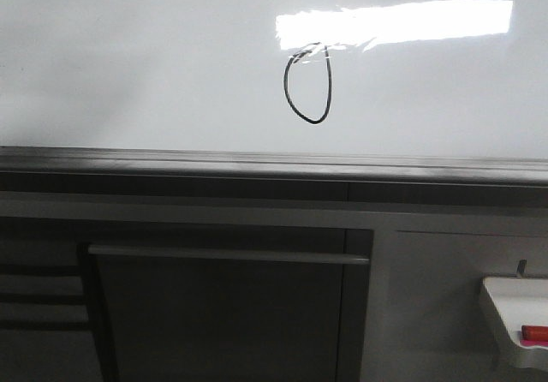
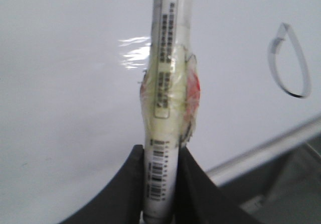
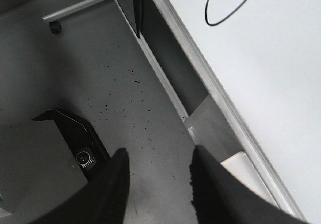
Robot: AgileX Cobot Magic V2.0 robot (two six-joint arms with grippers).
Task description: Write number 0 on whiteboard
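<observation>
The right gripper (image 3: 158, 176) has its two dark fingers apart, with nothing between them, above a grey speckled floor (image 3: 125, 93). The whiteboard (image 3: 271, 83) shows the lower curve of the number 0 (image 3: 225, 18).

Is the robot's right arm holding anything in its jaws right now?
No, the right gripper has its jaws spread apart with only bare grey floor showing between them; the marker sits in the left gripper.

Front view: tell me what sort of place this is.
Probably an office, classroom or lab workspace. A wall-size whiteboard with a grey rail bears a hand-drawn 0, a small tray holds a red item, and the left gripper holds a marker.
</observation>
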